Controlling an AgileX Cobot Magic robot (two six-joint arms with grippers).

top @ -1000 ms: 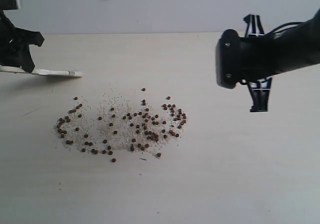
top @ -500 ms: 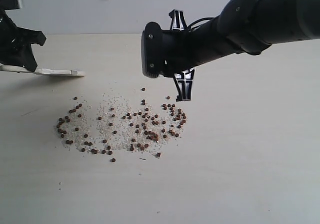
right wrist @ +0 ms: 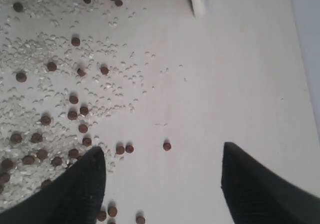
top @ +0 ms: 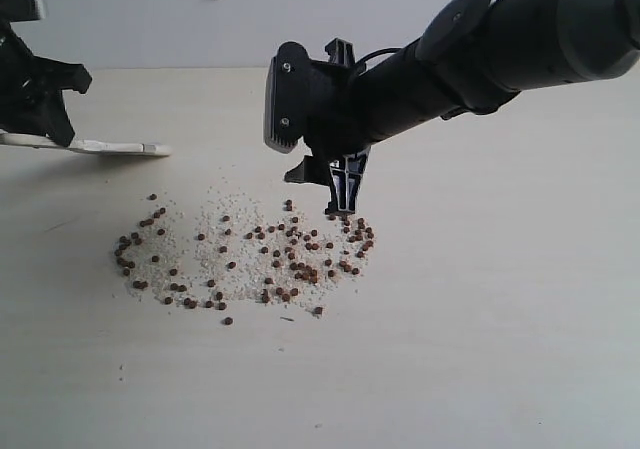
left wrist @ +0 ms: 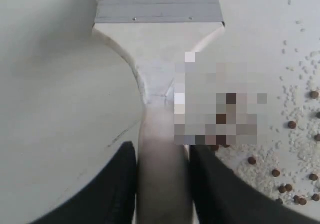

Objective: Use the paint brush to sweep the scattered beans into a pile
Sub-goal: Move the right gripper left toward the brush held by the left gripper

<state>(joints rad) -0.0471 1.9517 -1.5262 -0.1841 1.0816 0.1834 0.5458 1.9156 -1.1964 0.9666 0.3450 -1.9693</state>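
A pale table [top: 500, 349] fills the view. The dark right arm [top: 500, 49] reaches in from the far right across the middle. Its right gripper [top: 340, 197] points down with its jaws spread wide and empty, well above the far right edge of the beans [top: 290, 254]. At the far left, well apart from the spill, the left gripper [top: 40, 94] is clamped on the wooden handle of the paint brush [top: 100, 146], which lies nearly flat. Whether its bristles touch the table cannot be told. The beans lie in a broad, loose patch at the middle, mixed with whitish grains [top: 235, 234]. There is no pile yet.

Likely risks: the open right fingers could dip too low and knock the round beans, which would roll wider. That arm also stands where the brush would sweep, so the two arms could collide. A fast stroke could flick beans away.
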